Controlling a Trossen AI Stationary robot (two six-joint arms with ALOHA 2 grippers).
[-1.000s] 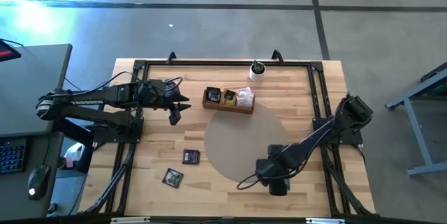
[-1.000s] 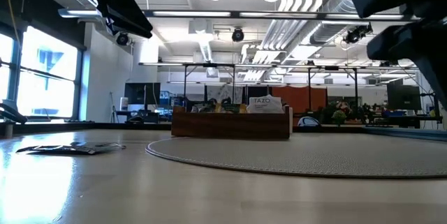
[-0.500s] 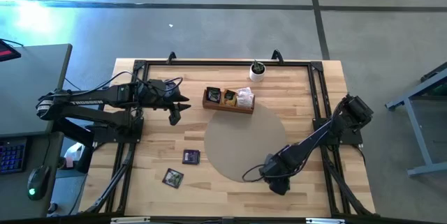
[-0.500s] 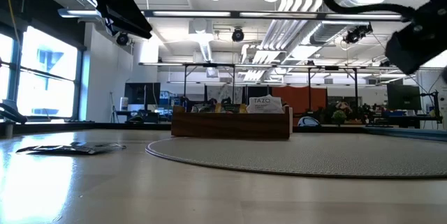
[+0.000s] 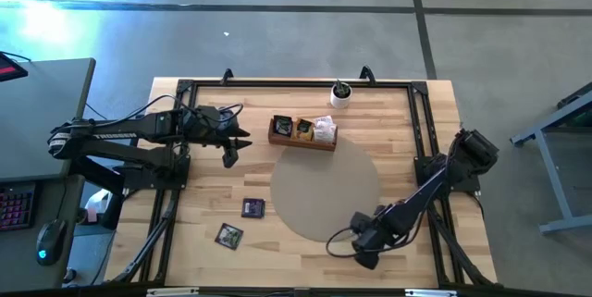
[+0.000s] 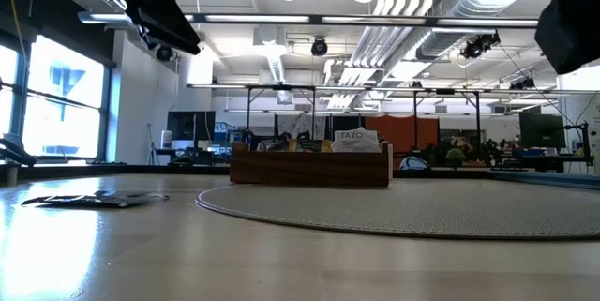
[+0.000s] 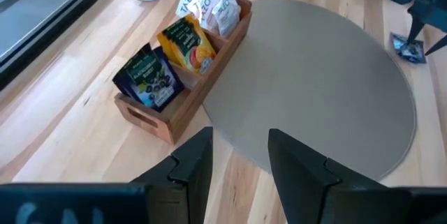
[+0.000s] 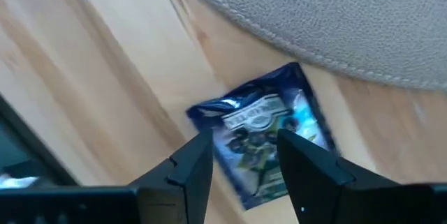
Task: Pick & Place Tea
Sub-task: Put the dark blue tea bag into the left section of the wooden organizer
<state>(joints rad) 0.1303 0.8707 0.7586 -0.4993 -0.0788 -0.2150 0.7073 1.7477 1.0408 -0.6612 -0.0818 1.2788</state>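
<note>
Left gripper (image 5: 230, 152) parted, raised; right gripper (image 5: 366, 253) low, seemingly parted.

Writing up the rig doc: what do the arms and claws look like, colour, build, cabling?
Both arms are black, slim jointed links on black frame rails. The left arm has a loose black cable looping near its wrist; so does the right arm. The left claw has two flat, matte black fingers, no markings visible.

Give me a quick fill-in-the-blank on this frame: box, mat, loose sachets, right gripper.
1. The wooden box holding tea sachets sits beside the round grey ____.
2. In the high view, ____ loose sachets, and, lie on the bare table left of the mat.
3. The right gripper hangs with open fingers over a ____ sachet.
4. The small white cup stands beyond the box and holds a ____.

Missing words: mat; two; blue; plant
</note>
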